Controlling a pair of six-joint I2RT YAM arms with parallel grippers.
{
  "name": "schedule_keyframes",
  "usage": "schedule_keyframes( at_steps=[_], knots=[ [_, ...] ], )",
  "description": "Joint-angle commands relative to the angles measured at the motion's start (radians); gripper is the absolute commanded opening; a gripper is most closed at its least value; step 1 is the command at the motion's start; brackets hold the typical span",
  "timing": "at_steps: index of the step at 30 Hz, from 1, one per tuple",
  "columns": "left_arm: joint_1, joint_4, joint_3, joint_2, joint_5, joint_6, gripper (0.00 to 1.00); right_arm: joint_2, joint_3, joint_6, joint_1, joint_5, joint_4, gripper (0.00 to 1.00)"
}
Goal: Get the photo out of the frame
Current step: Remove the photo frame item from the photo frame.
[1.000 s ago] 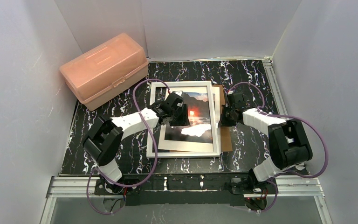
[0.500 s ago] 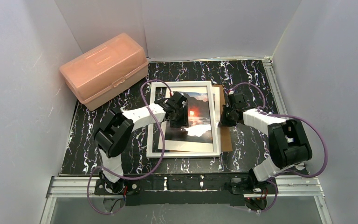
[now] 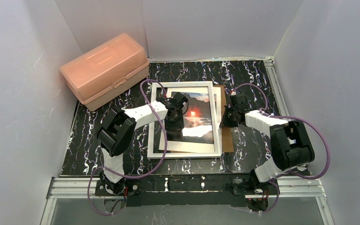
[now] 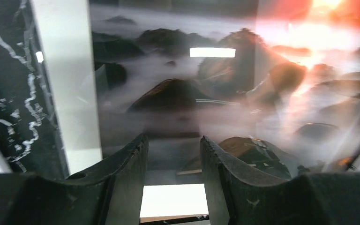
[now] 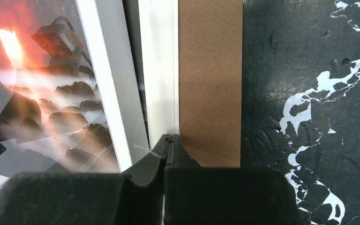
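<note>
From above: one frame on the table, one photo skewed inside, one pink box. Left wrist: left end effector apart over the photo. Right wrist: right end effector pressed together at the frame's edge, beside one brown board.

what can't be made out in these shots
- Top view: the left gripper covers part of the glossy rectangular sunset photo; contact unclear.
- Right wrist view: the shut right gripper hides whatever lies under its tips, beside the flat brown backing board.
- Left wrist view: the photo is blurred.
</note>
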Motion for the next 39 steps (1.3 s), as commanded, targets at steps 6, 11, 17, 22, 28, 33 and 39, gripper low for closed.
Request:
schedule_keyframes(
  at_steps=[6, 11, 17, 22, 28, 33, 39],
  knots=[
    [0.025, -0.238, 0.043, 0.073, -0.176, -0.019, 0.43, 0.024, -0.050, -0.010, -0.002, 0.048, -0.036, 0.01],
    [0.053, -0.272, 0.025, 0.074, -0.211, -0.006, 0.43, 0.022, -0.044, -0.013, -0.001, 0.069, -0.047, 0.01],
    [0.069, -0.298, 0.017, 0.073, -0.248, 0.009, 0.43, 0.021, -0.045, -0.004, -0.001, 0.124, -0.068, 0.01],
    [0.072, -0.311, 0.029, 0.081, -0.260, 0.024, 0.43, 0.007, -0.050, 0.002, -0.002, 0.164, -0.082, 0.01],
    [0.071, -0.335, 0.040, 0.086, -0.293, 0.031, 0.43, -0.010, -0.042, -0.004, -0.001, 0.202, -0.109, 0.01],
    [0.071, -0.355, 0.049, 0.081, -0.318, 0.039, 0.43, -0.026, -0.030, -0.012, -0.001, 0.227, -0.130, 0.01],
    [0.071, -0.384, 0.058, 0.071, -0.353, 0.049, 0.43, -0.047, -0.008, -0.036, -0.002, 0.210, -0.143, 0.01]
  ],
)
